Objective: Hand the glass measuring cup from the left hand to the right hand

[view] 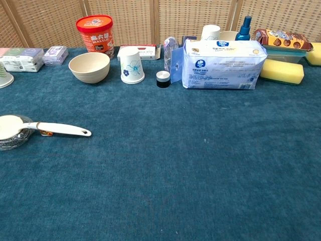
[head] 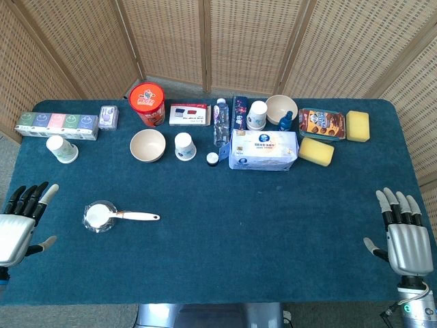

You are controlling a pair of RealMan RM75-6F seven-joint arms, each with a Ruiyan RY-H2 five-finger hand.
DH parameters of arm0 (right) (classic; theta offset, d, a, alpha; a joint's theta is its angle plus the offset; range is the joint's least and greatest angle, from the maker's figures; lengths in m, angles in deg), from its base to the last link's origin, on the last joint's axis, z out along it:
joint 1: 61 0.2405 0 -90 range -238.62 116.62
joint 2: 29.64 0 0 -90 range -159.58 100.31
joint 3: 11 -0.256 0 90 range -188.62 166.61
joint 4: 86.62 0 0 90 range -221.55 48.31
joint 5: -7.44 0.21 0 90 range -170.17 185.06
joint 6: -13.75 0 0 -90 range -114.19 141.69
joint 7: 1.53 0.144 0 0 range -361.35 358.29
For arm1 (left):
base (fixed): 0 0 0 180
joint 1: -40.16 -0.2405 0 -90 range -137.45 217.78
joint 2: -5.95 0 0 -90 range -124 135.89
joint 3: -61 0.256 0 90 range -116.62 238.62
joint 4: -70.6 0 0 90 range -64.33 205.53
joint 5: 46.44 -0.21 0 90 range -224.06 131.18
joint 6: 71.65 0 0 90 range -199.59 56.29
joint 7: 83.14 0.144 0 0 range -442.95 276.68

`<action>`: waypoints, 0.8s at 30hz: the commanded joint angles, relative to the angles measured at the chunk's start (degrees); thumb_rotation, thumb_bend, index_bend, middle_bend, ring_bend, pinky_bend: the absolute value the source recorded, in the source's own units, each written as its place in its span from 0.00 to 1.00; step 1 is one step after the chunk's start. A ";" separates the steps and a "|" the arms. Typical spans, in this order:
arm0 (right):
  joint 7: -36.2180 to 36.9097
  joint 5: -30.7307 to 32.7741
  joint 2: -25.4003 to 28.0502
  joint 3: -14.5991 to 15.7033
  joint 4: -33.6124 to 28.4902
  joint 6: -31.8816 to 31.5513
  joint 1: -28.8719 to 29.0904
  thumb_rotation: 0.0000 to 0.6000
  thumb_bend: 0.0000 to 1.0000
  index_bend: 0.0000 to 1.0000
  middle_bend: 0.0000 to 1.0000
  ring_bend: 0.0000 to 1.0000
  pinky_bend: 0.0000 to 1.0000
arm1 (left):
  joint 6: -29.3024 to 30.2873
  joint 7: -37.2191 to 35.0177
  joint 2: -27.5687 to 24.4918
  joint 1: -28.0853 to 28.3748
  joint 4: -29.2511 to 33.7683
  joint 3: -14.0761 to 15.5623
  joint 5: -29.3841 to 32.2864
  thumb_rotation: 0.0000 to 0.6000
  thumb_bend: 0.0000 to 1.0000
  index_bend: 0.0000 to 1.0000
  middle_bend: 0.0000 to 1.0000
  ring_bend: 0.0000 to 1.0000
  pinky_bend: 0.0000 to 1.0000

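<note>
Lying on the blue counter (head: 273,232) at about eight o'clock, the cup (head: 100,216) rests with its white handle (head: 140,216) pointing toward three o'clock, untouched by either hand. At the counter's nine o'clock edge the left hand (head: 19,225) hovers with fingers spread and nothing in it, just beside the cup but apart from it. Well away at four o'clock, the right hand (head: 403,236) is likewise spread and holds nothing, while a bowl (head: 147,145) stands at one o'clock from the cup.
</note>
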 commanded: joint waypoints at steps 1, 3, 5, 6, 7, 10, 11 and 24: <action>-0.04 -0.01 0.01 0.00 -0.04 0.02 -0.02 1.00 0.00 0.00 0.00 0.00 0.00 | -0.19 0.05 -0.02 0.05 -0.02 0.09 -0.03 1.00 0.00 0.00 0.00 0.00 0.00; 0.00 -0.06 0.03 0.05 -0.14 0.07 -0.04 1.00 0.00 0.00 0.00 0.00 0.00 | -0.45 -0.03 -0.03 0.10 -0.06 0.18 -0.01 1.00 0.00 0.00 0.00 0.00 0.00; -0.03 -0.05 0.08 0.08 -0.25 0.14 -0.07 1.00 0.00 0.00 0.00 0.00 0.00 | -1.18 -0.24 -0.20 0.31 0.05 0.35 0.14 1.00 0.00 0.00 0.00 0.00 0.00; -0.03 -0.07 0.11 0.08 -0.32 0.16 -0.07 1.00 0.00 0.00 0.00 0.00 0.00 | -1.86 -0.42 -0.45 0.51 0.25 0.54 0.22 1.00 0.00 0.00 0.00 0.00 0.00; 0.03 -0.01 0.14 0.05 -0.40 0.20 -0.07 1.00 0.00 0.00 0.00 0.00 0.00 | -2.96 -0.67 -0.85 0.78 0.69 0.76 0.61 1.00 0.00 0.00 0.00 0.00 0.00; 0.14 0.40 0.22 -0.13 -0.48 0.30 -0.10 1.00 0.00 0.00 0.00 0.00 0.00 | -6.45 0.18 -1.78 1.97 2.05 0.73 2.51 1.00 0.00 0.00 0.00 0.00 0.00; 0.15 0.56 0.26 -0.17 -0.46 0.38 -0.10 1.00 0.00 0.00 0.00 0.00 0.00 | -7.83 0.36 -1.99 2.49 2.57 0.69 3.21 1.00 0.00 0.00 0.00 0.00 0.00; 0.39 2.34 0.48 -0.60 -0.74 1.60 0.08 1.00 0.00 0.00 0.00 0.00 0.00 | -25.53 15.56 1.54 11.18 7.36 -1.82 18.35 1.00 0.00 0.00 0.00 0.00 0.00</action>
